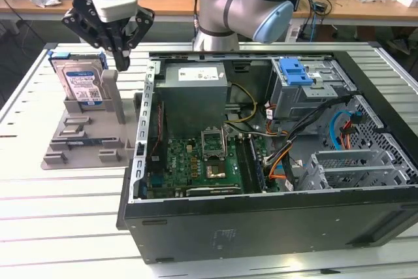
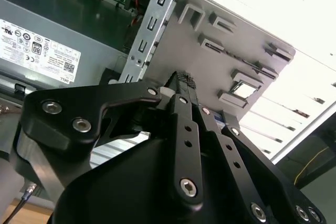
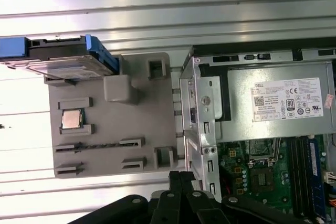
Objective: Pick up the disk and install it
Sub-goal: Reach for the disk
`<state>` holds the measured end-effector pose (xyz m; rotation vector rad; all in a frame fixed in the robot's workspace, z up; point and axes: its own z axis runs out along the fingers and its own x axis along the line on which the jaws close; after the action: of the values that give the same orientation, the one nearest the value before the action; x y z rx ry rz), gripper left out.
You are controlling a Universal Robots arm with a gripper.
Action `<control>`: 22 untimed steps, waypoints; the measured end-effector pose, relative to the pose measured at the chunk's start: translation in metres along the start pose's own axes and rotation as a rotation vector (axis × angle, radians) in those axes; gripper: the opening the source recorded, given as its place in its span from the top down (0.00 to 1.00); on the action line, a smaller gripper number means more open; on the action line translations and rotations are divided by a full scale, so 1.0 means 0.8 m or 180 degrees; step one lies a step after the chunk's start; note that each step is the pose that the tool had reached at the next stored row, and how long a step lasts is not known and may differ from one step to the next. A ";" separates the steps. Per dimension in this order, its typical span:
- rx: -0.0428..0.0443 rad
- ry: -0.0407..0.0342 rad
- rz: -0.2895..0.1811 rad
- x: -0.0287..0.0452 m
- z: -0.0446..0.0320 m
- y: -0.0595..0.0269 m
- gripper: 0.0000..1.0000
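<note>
The disk (image 1: 81,82) is seen standing on edge in the grey holder (image 1: 85,143) on the counter (image 1: 39,194), beside the open computer case (image 1: 261,227). The pincer (image 1: 122,63) is poised just above the holder's tall post, beside the disk, fingers closed together on nothing. Lowered like this, the post or the disk's edge could be struck and the disk tipped from its slot.

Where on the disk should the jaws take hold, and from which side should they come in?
Take the disk by its upper half, from above, jaws closing on its two flat faces. It stands on edge in the holder, lower end seated, top free; I judge the broad parallel faces the surest hold.
</note>
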<state>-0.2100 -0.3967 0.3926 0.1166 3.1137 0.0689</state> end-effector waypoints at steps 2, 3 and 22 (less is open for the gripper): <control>0.0000 0.0000 0.0000 0.0057 0.0000 0.000 0.89; 0.0000 0.0000 0.0000 0.0090 -0.0001 0.000 0.89; 0.0000 0.0000 0.0000 0.0755 -0.0004 -0.002 0.89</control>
<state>-0.2704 -0.3934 0.3914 0.1167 3.1137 0.0688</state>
